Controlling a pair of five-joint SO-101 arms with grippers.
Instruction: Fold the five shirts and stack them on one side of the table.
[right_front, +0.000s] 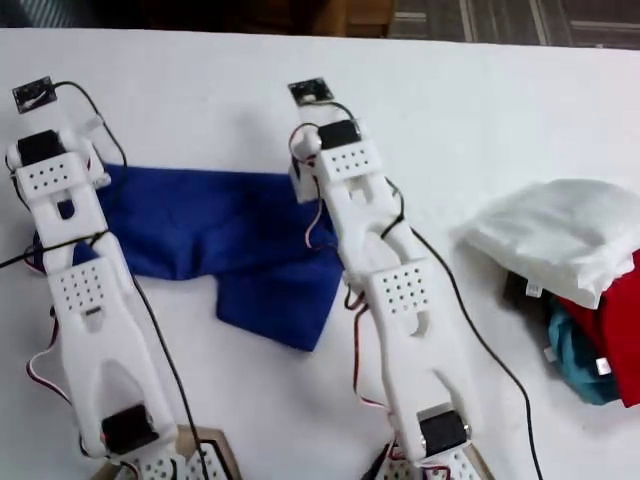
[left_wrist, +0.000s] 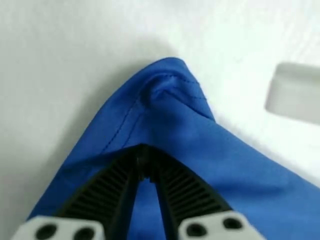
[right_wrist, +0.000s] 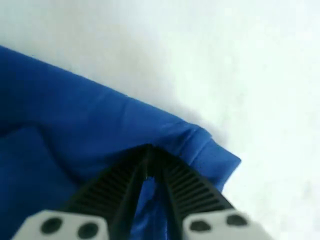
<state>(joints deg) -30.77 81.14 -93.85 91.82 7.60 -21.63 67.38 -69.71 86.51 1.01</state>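
Observation:
A blue shirt (right_front: 230, 240) lies partly folded on the white table between the two arms. My left gripper (left_wrist: 143, 165) is shut on the blue shirt (left_wrist: 200, 150) just behind a stitched corner that sticks out past the black fingertips. My right gripper (right_wrist: 147, 162) is shut on the blue shirt (right_wrist: 85, 125) near a hemmed corner. In the high view the left arm (right_front: 85, 290) stands over the shirt's left end and the right arm (right_front: 380, 270) over its right end. A pile of shirts sits at the right: white (right_front: 560, 235) on top, red (right_front: 615, 320) and teal (right_front: 580, 350) beneath.
The white table (right_front: 200, 90) stretches bare behind the arms. Cables run along both arms. Part of the other arm's white body (left_wrist: 295, 92) shows beyond the shirt in the left wrist view.

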